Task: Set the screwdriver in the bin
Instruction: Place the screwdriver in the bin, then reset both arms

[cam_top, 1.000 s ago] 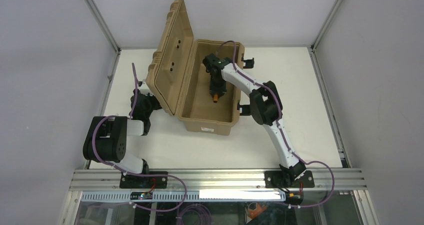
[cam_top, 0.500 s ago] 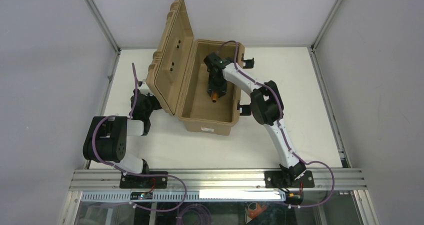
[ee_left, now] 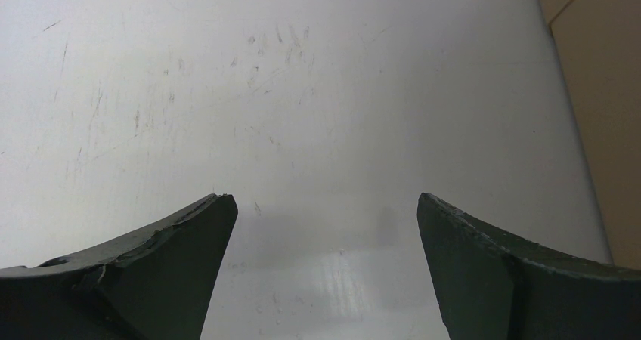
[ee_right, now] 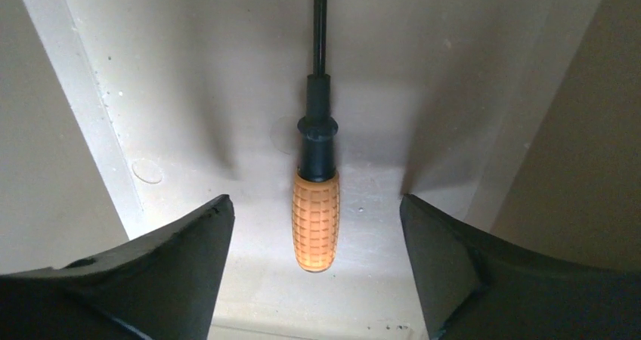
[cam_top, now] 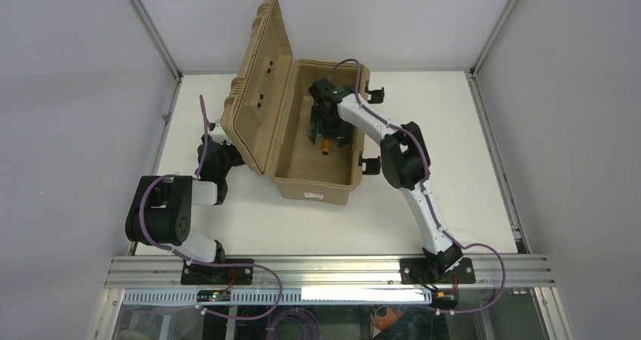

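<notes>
Plainly, the screwdriver (ee_right: 315, 219) lies flat on the pale floor of the bin (cam_top: 314, 189), its orange handle toward the bottom of the right wrist view and its thin black shaft running straight up out of the frame. The right gripper (ee_right: 315, 202) hangs just above it with its two dark fingers (ee_right: 151, 279) spread wide to either side, touching neither the handle nor the bin walls; that wide, empty stance suits a tool that rests on its own and needs no holding. In the overhead view the right arm reaches over the bin's right-hand wall, between the two black latches (cam_top: 374, 93), and the gripper sits inside the cavity in the upper middle of the frame, with the orange tip showing just below it. The ribbed lid (cam_top: 261, 75) stands upright on the left side of the bin, which leaves the opening free for that reach. The left arm is folded low behind the lid at the left of the frame; whether it props the lid I cannot tell. Its gripper (ee_left: 325, 200) is also parted and empty, looking at bare scuffed table (ee_left: 227, 91), with a tan edge of the case in the upper right corner. As things lie, the placing looks done, and the right arm need only lift clear without brushing the walls.
</notes>
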You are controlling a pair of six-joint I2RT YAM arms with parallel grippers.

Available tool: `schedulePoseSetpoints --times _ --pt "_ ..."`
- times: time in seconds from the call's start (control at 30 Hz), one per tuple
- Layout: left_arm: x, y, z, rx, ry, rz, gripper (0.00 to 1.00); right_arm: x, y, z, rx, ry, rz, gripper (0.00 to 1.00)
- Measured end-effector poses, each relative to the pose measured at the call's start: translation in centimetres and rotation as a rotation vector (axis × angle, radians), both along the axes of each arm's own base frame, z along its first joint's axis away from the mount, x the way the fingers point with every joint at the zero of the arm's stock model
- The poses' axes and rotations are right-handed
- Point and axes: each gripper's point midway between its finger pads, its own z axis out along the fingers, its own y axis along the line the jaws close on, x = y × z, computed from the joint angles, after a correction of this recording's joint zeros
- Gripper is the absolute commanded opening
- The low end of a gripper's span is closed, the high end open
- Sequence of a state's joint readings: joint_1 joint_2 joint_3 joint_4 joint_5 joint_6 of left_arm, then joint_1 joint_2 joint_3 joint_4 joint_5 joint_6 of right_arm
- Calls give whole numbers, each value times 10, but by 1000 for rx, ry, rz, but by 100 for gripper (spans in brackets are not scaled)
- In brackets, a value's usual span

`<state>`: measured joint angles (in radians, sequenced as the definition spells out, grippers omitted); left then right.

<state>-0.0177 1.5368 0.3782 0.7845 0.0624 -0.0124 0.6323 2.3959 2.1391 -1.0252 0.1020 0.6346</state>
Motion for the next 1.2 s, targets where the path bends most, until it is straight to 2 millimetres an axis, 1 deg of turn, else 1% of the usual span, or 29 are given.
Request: schedulePoseSetpoints --times 0.1,0.2,0.4,0.43,0.5,0.6,0.7,1.0,1.2 --pt "0 0 0 0 0 0 99 0 -2 10 -3 -10 7 99" --pt "0 0 0 0 0 0 99 4 0 29 14 -43 17 100" --pt "0 0 0 0 0 0 99 14 6 80 73 -144 40 100" --pt "0 0 0 0 0 0 99 17 7 93 86 -168 47 100" --pt "0 0 0 0 0 0 99 20 10 110 106 -204 57 100" --pt "0 0 0 0 0 0 99 25 12 132 132 -250 71 100" --pt "0 0 0 0 0 0 99 26 11 149 152 -280 82 100" --pt "0 0 0 0 0 0 99 23 -4 208 208 -382 118 100" --pt "0 0 0 0 0 0 99 20 -26 251 221 -472 135 100"
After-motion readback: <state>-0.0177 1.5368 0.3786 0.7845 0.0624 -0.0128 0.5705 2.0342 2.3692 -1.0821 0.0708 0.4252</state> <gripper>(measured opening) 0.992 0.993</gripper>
